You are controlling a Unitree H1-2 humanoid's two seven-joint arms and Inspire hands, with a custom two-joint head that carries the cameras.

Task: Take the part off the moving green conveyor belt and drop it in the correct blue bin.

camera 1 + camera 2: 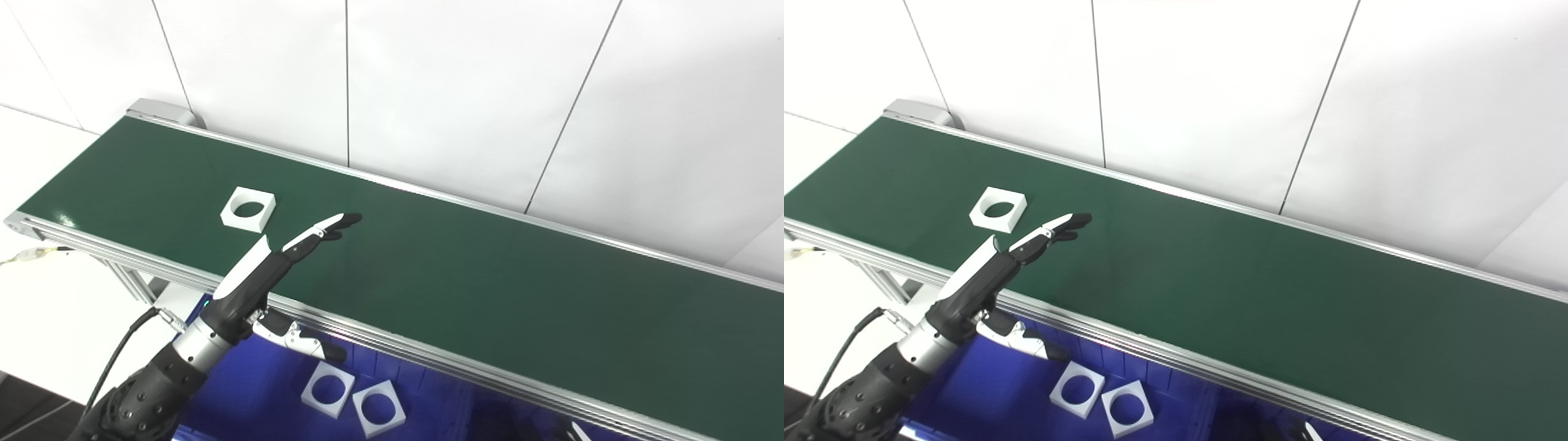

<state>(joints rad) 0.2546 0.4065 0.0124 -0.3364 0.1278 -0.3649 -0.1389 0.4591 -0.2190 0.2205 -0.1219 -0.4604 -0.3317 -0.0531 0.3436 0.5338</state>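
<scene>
A white square part with a round hole (pixel 248 209) lies flat on the green conveyor belt (pixel 459 275) towards its left end. My left hand (pixel 272 269) reaches over the belt's near rail, fingers (pixel 334 223) stretched out flat and thumb hanging below. It is open, holds nothing, and its fingertips are just right of the part, apart from it. Below the belt sits a blue bin (pixel 257 398) holding two more white square parts (pixel 352 398). Only a sliver of the right hand (pixel 579 432) shows at the bottom edge.
White wall panels rise behind the belt. The belt's aluminium rail (pixel 392 343) runs between my hand and the bin. A cable (pixel 116 361) hangs from my left forearm. White floor lies to the left.
</scene>
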